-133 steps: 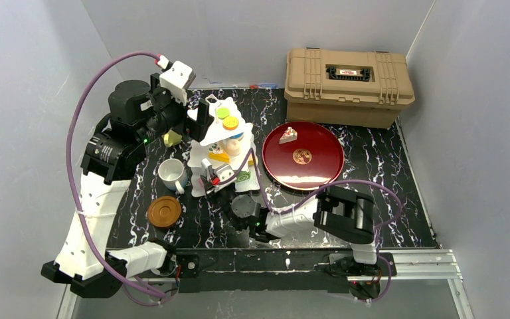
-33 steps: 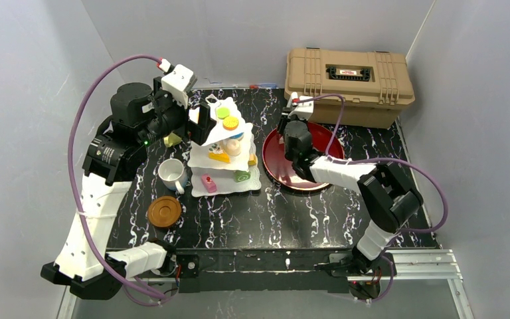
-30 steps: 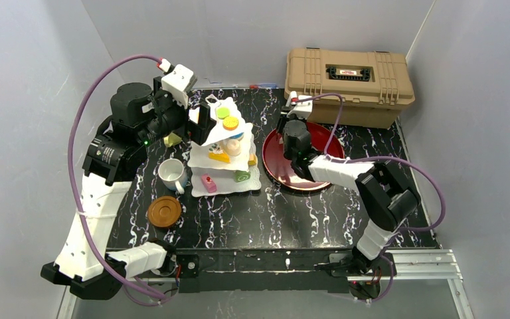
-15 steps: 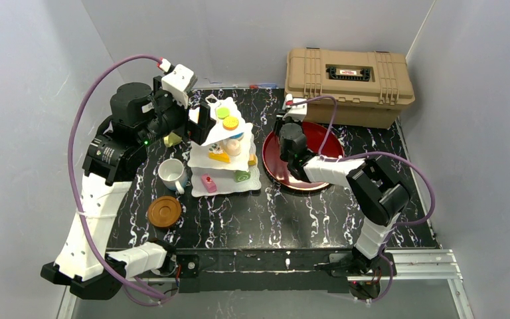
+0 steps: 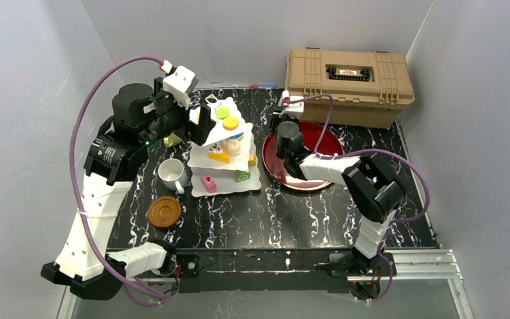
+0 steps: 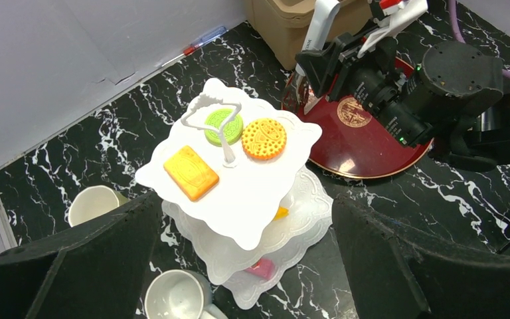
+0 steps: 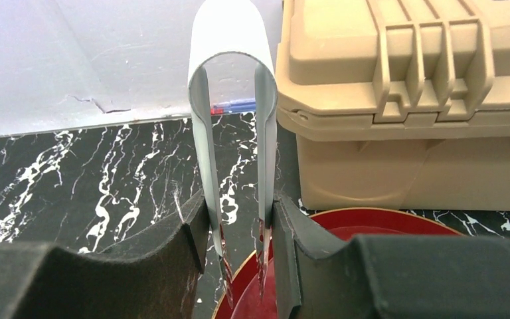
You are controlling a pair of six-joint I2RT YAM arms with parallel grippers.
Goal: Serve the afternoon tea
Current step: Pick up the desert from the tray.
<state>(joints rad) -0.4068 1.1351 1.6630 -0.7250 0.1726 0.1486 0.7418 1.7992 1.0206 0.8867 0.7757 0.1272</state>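
Observation:
The white three-tier cake stand (image 5: 224, 149) (image 6: 239, 199) carries a yellow, a green and an orange biscuit on its top tier and a pink pastry (image 6: 261, 268) on the bottom tier. My left gripper (image 5: 199, 123) (image 6: 244, 206) hangs open above it, one finger on each side. My right gripper (image 5: 279, 125) (image 7: 239, 219) is shut on silver tongs (image 7: 234, 100) (image 6: 317, 30), whose empty tips hang over the left rim of the red tray (image 5: 325, 136) (image 7: 372, 226). A white mug (image 5: 171, 174), a pale yellow-green mug (image 5: 172, 139) and a brown coaster (image 5: 164, 211) lie left of the stand.
The tan ribbed case (image 5: 348, 83) (image 7: 405, 100) stands at the back right, just behind the red tray. Grey walls close the table on three sides. The right arm's purple cable loops over the tray.
The right arm, first by the stand's front, moved across to the tray and over the last second drifted left along its rim with the tongs. The left arm stayed put.

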